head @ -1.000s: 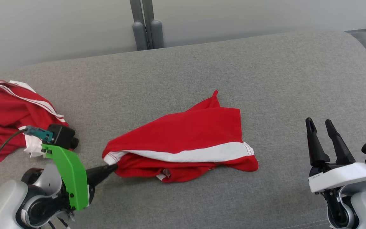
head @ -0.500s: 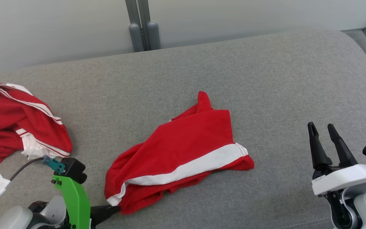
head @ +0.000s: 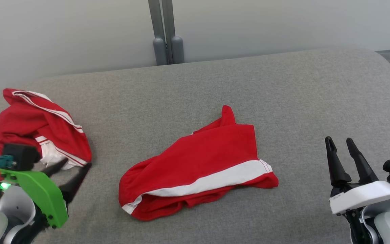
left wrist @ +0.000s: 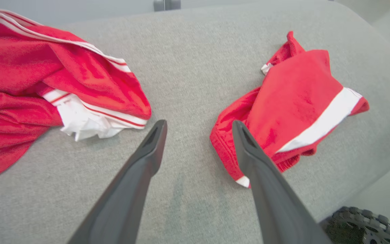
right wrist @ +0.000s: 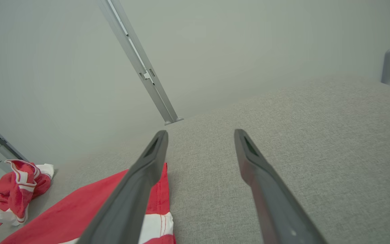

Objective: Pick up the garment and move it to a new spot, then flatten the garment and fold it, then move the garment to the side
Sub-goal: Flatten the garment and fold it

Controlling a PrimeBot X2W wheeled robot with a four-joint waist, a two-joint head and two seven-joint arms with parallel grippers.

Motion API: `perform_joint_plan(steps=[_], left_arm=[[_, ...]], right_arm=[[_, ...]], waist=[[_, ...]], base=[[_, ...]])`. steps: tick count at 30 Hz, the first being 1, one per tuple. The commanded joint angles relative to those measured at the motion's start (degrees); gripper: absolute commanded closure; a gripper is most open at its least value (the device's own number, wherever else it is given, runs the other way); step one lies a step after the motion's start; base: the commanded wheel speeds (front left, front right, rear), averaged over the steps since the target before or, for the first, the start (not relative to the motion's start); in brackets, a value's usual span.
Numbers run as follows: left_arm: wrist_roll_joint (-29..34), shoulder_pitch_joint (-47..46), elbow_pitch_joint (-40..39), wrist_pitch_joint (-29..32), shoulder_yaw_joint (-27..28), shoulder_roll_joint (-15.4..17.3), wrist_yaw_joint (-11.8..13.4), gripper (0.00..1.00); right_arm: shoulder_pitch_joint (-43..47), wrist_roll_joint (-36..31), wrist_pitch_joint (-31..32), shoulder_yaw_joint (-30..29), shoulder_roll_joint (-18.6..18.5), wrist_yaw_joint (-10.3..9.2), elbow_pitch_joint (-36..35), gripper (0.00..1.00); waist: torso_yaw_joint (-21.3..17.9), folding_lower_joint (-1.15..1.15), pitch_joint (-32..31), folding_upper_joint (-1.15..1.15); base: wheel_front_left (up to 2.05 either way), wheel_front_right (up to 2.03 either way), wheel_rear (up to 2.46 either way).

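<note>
The garment, red with a broad white band, lies crumpled in the middle of the grey padded surface. Nothing holds it. My left gripper is open and empty, off to the garment's left with bare fabric between them. In the left wrist view the open gripper hangs over the gap, the garment lying just right of its right finger. My right gripper stands open and empty at the right, apart from the garment. The right wrist view has that gripper above the surface and the garment's edge at lower left.
A second red and white bundle of clothing lies at the left end, close behind my left gripper, seen too as a bundle in the left wrist view. Two grey posts stand at the back wall. The surface's rounded edge falls away at the right.
My left gripper has opened, let go of the garment's lower left corner and drawn away to the left. The garment now rests loose. The head camera has shifted slightly.
</note>
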Motion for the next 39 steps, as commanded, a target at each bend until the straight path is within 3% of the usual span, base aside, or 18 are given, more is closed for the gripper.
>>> perform_joint_plan(steps=[1,9,13,18,23,29,39], left_arm=[[2.12,0.87,-0.18,-4.04,1.35,-1.08,2.31,0.00],[13.01,5.79,-1.49,-25.87,6.00,-7.01,14.20,0.00],[15.45,8.65,-0.73,-32.45,5.92,-10.30,17.41,0.00],[17.69,13.22,0.55,-36.22,7.32,-14.63,19.82,0.00],[21.19,16.71,0.80,-36.64,9.79,-19.00,19.19,0.00],[26.42,19.30,2.06,-36.60,13.72,-24.09,15.97,0.00],[31.18,20.02,3.27,-36.61,18.10,-28.30,10.67,0.00]], right_arm=[[0.76,-0.45,-0.16,-0.30,0.56,0.02,-0.34,0.00],[1.51,-3.80,-0.16,-1.98,2.35,0.02,-1.77,0.00],[2.35,-6.36,-0.16,-3.46,3.31,0.02,-1.74,0.00],[3.52,-10.22,-0.16,-4.51,4.92,0.02,-0.92,0.00],[4.68,-14.05,-0.16,-5.16,5.37,0.02,-0.39,0.00],[4.78,-17.53,-0.16,-5.30,5.56,0.02,0.11,0.00],[4.22,-17.24,-0.16,-4.64,5.48,0.02,1.30,0.00]], waist=[[0.78,0.00,-0.76,0.00],[1.80,0.00,-1.93,0.00],[1.95,0.00,-2.69,0.00],[1.68,0.00,-3.81,0.00],[1.58,0.00,-4.32,0.00],[1.64,0.00,-4.37,0.00],[1.97,0.00,-4.32,0.00]], base=[[0.00,0.00,0.00],[0.00,0.00,0.00],[0.00,0.00,0.00],[0.00,0.00,0.00],[0.00,0.00,0.00],[0.00,0.00,0.00],[0.00,0.00,0.00]])
